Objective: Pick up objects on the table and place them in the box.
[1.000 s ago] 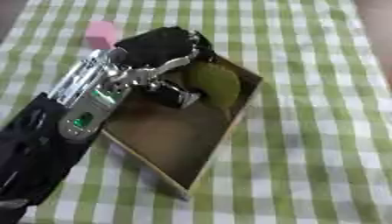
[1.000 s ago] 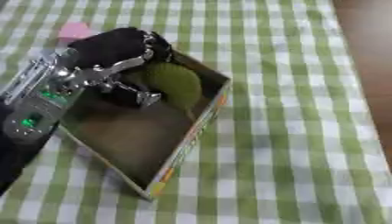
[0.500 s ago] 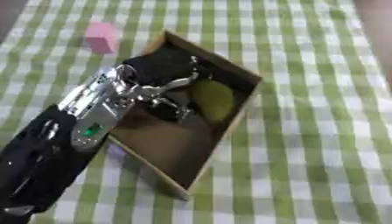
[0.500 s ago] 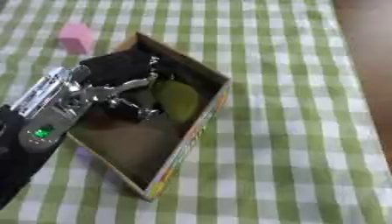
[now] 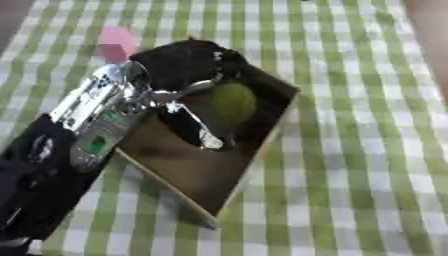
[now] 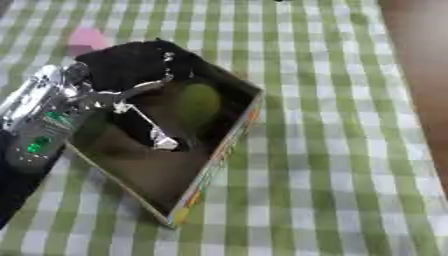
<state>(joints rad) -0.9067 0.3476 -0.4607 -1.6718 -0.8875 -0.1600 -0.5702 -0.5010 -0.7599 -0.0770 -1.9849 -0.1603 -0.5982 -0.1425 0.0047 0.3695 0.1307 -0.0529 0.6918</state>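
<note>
Green-and-white checked cloth covers the table beneath an open brown box. Inside the box, a green rounded object lies against its far-right wall. Above the box's left side, the left hand hangs with fingers relaxed and spread, holding nothing; the green object sits just right of them. A pink block lies beyond the box's far-left corner.

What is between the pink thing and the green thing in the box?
The left robot hand and the box's far wall lie between the pink block and the green object, clearest in the left eye view.
</note>
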